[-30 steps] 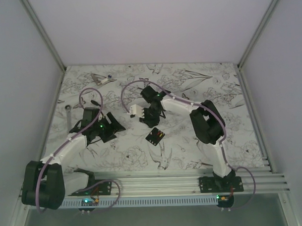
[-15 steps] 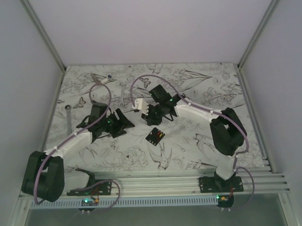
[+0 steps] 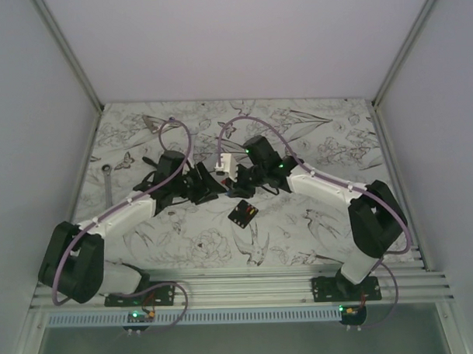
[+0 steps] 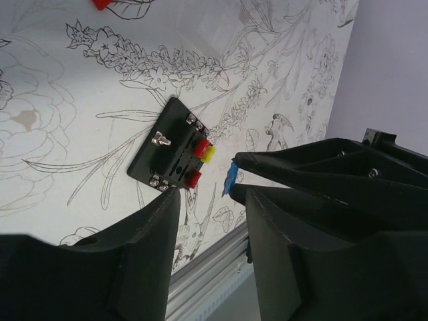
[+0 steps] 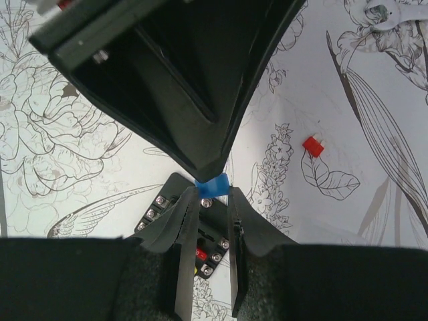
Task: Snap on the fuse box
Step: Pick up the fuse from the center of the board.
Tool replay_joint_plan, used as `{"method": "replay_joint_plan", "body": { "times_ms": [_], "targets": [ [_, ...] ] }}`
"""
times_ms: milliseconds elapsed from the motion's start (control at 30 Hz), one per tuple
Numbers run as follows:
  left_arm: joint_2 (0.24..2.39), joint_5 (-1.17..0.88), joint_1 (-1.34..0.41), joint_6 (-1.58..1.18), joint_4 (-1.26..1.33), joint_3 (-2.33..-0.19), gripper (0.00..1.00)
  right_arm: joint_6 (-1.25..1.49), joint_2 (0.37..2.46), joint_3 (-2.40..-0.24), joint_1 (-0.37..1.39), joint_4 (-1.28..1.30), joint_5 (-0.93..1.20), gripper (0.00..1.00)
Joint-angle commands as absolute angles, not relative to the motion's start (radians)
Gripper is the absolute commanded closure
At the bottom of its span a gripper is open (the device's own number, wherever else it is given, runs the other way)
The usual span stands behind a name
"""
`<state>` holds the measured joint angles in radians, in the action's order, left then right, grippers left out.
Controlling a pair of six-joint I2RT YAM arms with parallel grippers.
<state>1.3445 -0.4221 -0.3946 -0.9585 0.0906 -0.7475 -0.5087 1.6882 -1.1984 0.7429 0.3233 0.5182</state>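
The fuse box [image 3: 243, 214] is a flat black square lying on the flower-patterned table, just in front of both grippers. In the left wrist view the fuse box [image 4: 175, 152] shows red and yellow fuses in its slots. My right gripper [image 5: 212, 200] is shut on a small blue fuse [image 5: 212, 185] and holds it above the fuse box [image 5: 175, 200]. My left gripper [image 4: 210, 197] is open and empty. One of its fingertips [image 5: 208, 164] hangs right at the blue fuse [image 4: 230, 179]. In the top view the left gripper [image 3: 208, 186] and the right gripper [image 3: 235, 186] nearly meet.
A loose red fuse [image 5: 312, 146] lies on the table behind the box, and another [image 4: 100, 3] lies farther off. A metal wrench [image 3: 106, 181] lies at the left edge. An aluminium rail [image 3: 248, 285] runs along the near edge.
The left arm has swung toward the middle. The left gripper moved right and the right gripper rose nearly in place, so they now meet just behind the fuse box. The box has not moved.
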Motion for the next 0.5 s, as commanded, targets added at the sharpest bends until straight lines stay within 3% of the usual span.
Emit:
{"method": "replay_joint_plan", "body": {
  "times_ms": [0, 467],
  "targets": [
    [1.359, -0.441, -0.415, -0.976, 0.116, -0.768, 0.54, -0.491, 1.655, -1.192, 0.749, 0.259, 0.553, 0.86],
    [1.369, -0.441, -0.441, -0.962, 0.130, -0.779, 0.78, -0.489, 1.633, -1.158, 0.749, 0.234, 0.581, 0.86]
  ]
}}
